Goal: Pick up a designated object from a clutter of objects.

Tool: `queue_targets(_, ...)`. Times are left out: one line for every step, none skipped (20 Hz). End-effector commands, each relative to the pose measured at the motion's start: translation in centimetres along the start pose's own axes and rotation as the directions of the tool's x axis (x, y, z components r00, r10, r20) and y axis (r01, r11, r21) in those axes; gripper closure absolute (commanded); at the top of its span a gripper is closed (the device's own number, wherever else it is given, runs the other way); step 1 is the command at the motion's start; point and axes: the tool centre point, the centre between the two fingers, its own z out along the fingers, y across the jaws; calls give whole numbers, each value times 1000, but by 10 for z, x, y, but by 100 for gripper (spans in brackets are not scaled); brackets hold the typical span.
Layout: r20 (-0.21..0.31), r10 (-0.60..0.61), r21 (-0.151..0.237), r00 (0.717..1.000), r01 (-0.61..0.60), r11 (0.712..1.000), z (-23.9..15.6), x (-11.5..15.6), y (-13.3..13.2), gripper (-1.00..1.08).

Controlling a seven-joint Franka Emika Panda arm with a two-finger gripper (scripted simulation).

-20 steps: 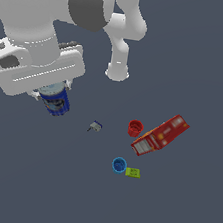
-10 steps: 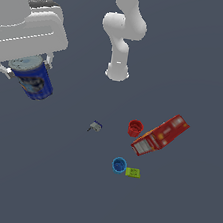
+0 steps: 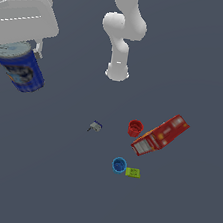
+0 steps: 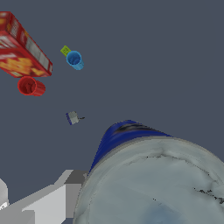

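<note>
Can (image 3: 20, 68) held tilted in the gripper (image 3: 16, 51), lifted well above the floor at the exterior view's left; fingers pinch its sides just under the grey lid. Lid fills the lower right of the wrist view (image 4: 153, 183). Red cup (image 3: 135, 128), red box (image 3: 160, 135), blue cup (image 3: 119, 165), yellow-green block (image 3: 133, 172) lie far off.

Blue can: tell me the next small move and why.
Probably a short hold, or a small further lift. The can hangs under the claw, tilted and well clear of the floor, far from the red cup, red box and blue cup. The wrist view shows its lid right up against the camera, so the grasp looks firm.
</note>
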Motion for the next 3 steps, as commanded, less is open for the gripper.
queue_targets(-2, 0, -4, 1000, 0, 1000, -5, 0, 1, 108)
queue_targets(-2, 0, -4, 1000, 0, 1000, -6, 0, 2, 108)
queue_targets(-2, 0, -4, 1000, 0, 1000, -6, 0, 2, 108)
